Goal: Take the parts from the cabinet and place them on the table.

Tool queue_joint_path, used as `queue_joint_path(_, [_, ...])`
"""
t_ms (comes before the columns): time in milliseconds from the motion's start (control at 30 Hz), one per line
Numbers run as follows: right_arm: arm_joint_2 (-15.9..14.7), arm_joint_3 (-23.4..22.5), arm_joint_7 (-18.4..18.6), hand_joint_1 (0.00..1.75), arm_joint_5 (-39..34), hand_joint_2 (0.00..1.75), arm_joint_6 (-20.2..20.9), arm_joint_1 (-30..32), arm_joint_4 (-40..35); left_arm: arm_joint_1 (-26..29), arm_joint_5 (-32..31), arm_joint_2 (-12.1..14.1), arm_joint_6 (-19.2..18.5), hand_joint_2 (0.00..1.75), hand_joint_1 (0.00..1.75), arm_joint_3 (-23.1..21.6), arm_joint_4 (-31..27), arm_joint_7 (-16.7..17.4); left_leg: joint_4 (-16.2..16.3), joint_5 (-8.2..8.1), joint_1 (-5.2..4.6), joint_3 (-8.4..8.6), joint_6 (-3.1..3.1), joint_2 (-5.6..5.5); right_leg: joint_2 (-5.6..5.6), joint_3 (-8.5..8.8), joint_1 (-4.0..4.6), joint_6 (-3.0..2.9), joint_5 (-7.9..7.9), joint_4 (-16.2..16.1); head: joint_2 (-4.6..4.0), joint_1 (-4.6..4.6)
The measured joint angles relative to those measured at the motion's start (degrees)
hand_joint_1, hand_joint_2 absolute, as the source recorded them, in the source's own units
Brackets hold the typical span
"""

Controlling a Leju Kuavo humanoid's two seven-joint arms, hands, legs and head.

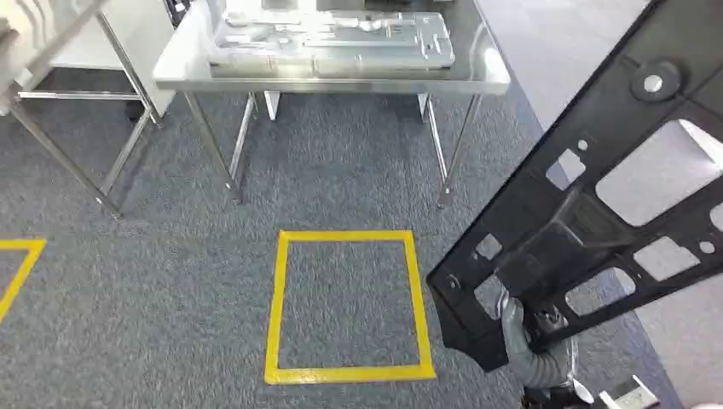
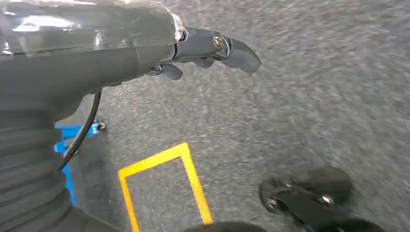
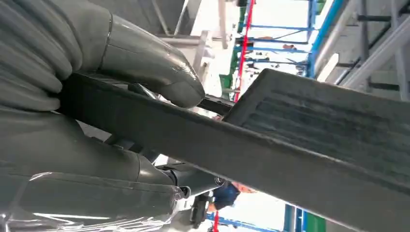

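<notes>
A large black plastic panel with several cut-outs rises at a slant on the right of the head view. My right hand grips its lower end; in the right wrist view the thumb presses on the panel's edge. Ahead stands a steel table carrying a grey metal part. My left hand hangs over the carpet with its fingers slightly curled and nothing in it.
A yellow tape square marks the grey carpet in front of the table. A second yellow mark lies at the far left. A metal frame stands to the left of the table. Pale floor runs along the right.
</notes>
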Motion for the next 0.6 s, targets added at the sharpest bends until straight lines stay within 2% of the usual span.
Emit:
queue_joint_path(67, [-0.3,0.0,0.7,1.75,1.0,1.75,-0.6,0.2,-0.5,-0.4,0.0,-0.3,0.0,1.75,0.0,0.0,0.0,-0.8,-0.6,-0.43,0.21,0.74,-0.68,0.28,0.24,0.15,0.32,-0.79,-0.65,0.0,0.0,0.02])
queue_joint_path(100, [-0.5,-0.1,1.2,1.75,1.5,1.75,-0.6,0.5,-1.2,-1.0,0.0,-0.4,0.0,1.75,0.0,0.0,0.0,-0.9,-1.1,-0.85,-0.09,1.92,-1.09,0.42,0.47,1.09,0.06,-1.18,-0.84,-0.8,0.0,0.0])
queue_joint_path(133, [-0.6,-0.1,1.7,1.75,2.1,1.75,-0.6,0.8,-2.1,-1.0,-0.1,-0.4,0.0,1.75,0.0,0.0,-0.2,-1.0,-0.2,-0.87,0.11,2.05,-1.16,0.06,0.53,2.6,-0.41,-1.35,-0.83,-1.7,0.0,0.02])
queue_joint_path(167, [-0.7,-0.1,2.1,1.75,2.6,1.75,-0.6,0.8,-2.9,-1.2,-0.1,-0.5,0.0,1.75,0.0,0.1,-0.2,-1.1,3.1,-1.93,0.09,0.51,-1.21,-0.29,0.42,3.69,-0.47,-1.94,-1.32,-2.2,0.0,-0.11])
queue_joint_path(233, [-0.8,-0.1,2.4,1.75,3.0,1.75,-0.6,0.9,-3.8,-1.3,0.0,-0.7,-0.1,1.75,0.0,0.2,-0.2,-1.1,13.0,-5.0,0.18,-6.03,-1.47,-0.54,0.58,5.11,-0.31,-2.14,-2.55,-2.4,0.0,-0.09])
queue_joint_path(267, [-0.9,-0.1,2.5,1.75,3.1,1.75,-0.6,1.1,-4.0,-1.3,0.0,-0.9,0.2,1.75,0.0,0.3,-0.2,-1.3,17.1,-5.67,0.18,-9.27,-1.55,-0.57,0.74,5.87,-0.23,-2.21,-3.28,-2.4,0.0,-0.09])
queue_joint_path(300, [-0.9,-0.1,2.6,1.75,3.2,1.75,-0.6,1.3,-4.2,-1.4,0.0,-0.9,0.2,1.75,0.0,0.4,-0.2,-1.2,19.3,-4.77,0.17,-11.97,-1.52,-0.57,1.02,6.93,-0.13,-2.21,-4.18,-2.4,0.0,-0.09])
queue_joint_path(333, [-0.9,-0.1,2.6,1.75,3.2,1.75,-0.6,1.4,-4.4,-1.2,0.0,-0.9,0.2,1.75,0.0,0.5,-0.2,-1.1,17.9,-1.82,0.16,-12.88,-1.42,-0.58,1.32,8.2,-0.1,-2.2,-5.11,-2.4,0.0,-0.09])
queue_joint_path(400, [-0.9,-0.1,2.6,1.75,3.2,1.75,-0.5,1.5,-4.7,-0.7,0.0,-0.9,0.2,1.75,0.0,0.6,-0.2,-1.1,8.5,7.01,0.04,-11.27,-0.87,-0.69,1.93,10.98,-0.02,-2.04,-7.19,-2.5,0.0,-0.09])
queue_joint_path(433, [-0.9,-0.1,2.6,1.75,3.2,1.75,-0.5,1.5,-4.8,-0.5,0.0,-0.9,0.2,1.75,0.0,0.6,-0.2,-1.1,4.3,9.68,-0.24,-10.48,-0.33,-0.85,2.01,12.28,-0.03,-1.95,-8.27,-2.5,0.0,-0.09])
queue_joint_path(467, [-0.9,-0.1,2.6,1.75,3.2,1.75,-0.6,1.6,-4.9,-0.4,-0.1,-0.9,0.2,1.75,0.0,0.7,-0.1,-1.1,6.1,8.07,-0.64,-9.74,-0.06,-1.04,2.14,12.74,0.08,-1.48,-8.85,-3.0,0.0,-0.07])
queue_joint_path(500, [-1.0,-0.1,2.6,1.75,3.3,1.75,-0.6,1.6,-5.0,-0.5,-0.1,-1.0,0.2,1.75,0.0,0.7,-0.1,-1.2,4.1,7.11,-0.73,-8.55,0.25,-0.93,2.34,13.2,-0.04,-0.86,-9.37,-3.1,0.0,-0.11])
queue_joint_path(533, [-1.1,-0.1,2.7,1.75,3.4,1.75,-0.6,1.7,-5.2,-0.8,-0.1,-0.9,0.2,1.75,0.0,0.7,-0.2,-1.1,3.7,5.56,-0.88,-8.07,0.54,-0.99,2.28,13.7,-0.22,-0.46,-9.7,-3.7,0.0,-0.11])
queue_joint_path(567, [-1.2,-0.1,2.7,1.75,3.6,1.75,-0.5,1.7,-5.4,-0.9,0.0,-0.9,0.2,1.75,0.0,0.7,-0.2,-1.1,2.8,5.0,-0.88,-7.59,1.04,-1.14,2.16,14.15,-0.23,-0.19,-8.93,-3.1,0.0,-0.11])
queue_joint_path(600, [-1.4,-0.1,2.6,1.75,4.2,1.75,-0.5,1.5,-5.5,-0.8,0.0,-1.0,0.0,1.75,0.0,0.7,-0.2,-0.9,2.0,4.67,-0.72,-6.39,1.36,-1.24,2.17,12.91,-0.17,0.09,-7.1,-0.4,0.0,-0.11])
